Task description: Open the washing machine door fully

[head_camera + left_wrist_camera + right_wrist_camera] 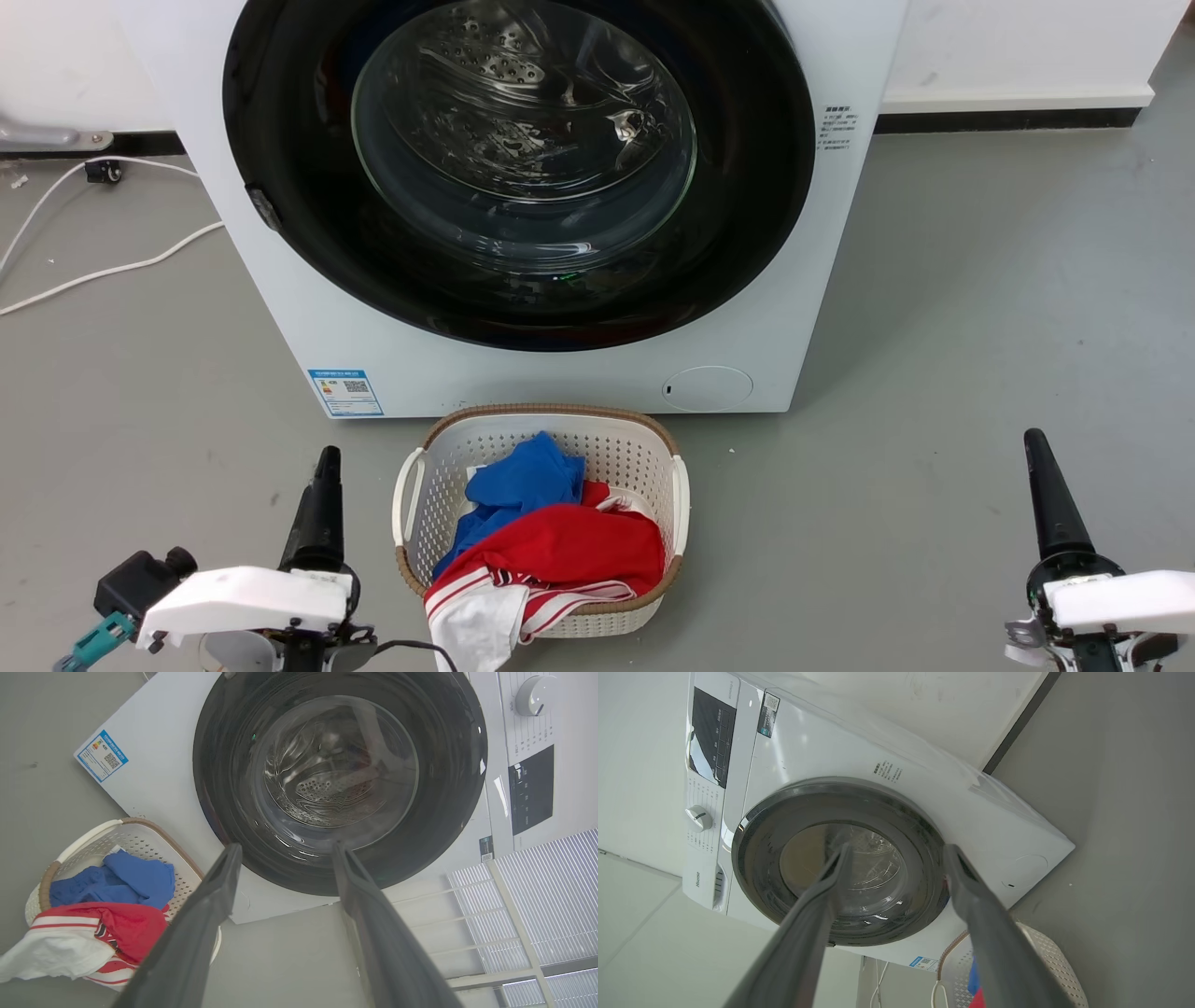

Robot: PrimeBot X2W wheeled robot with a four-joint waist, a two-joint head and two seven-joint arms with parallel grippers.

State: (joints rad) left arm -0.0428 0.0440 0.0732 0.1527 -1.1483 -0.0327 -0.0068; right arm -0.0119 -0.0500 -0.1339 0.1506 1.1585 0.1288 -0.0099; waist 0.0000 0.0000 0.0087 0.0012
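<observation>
Head view: washing machine door [747,187] shut flush on the white washing machine [280,308], glossy black rim round a bulging clear glass bowl, so opening not yet begun; left hand [327,467] and right hand [1038,446] low by the floor, well apart from it, perforated plastic basket [644,448] between them. Left wrist view: fingers spread, nothing held, door ahead. Right wrist view: same, spread and empty; next move likely needs one hand to reach the slick rim's edge, hook it and swing it wide.
</observation>
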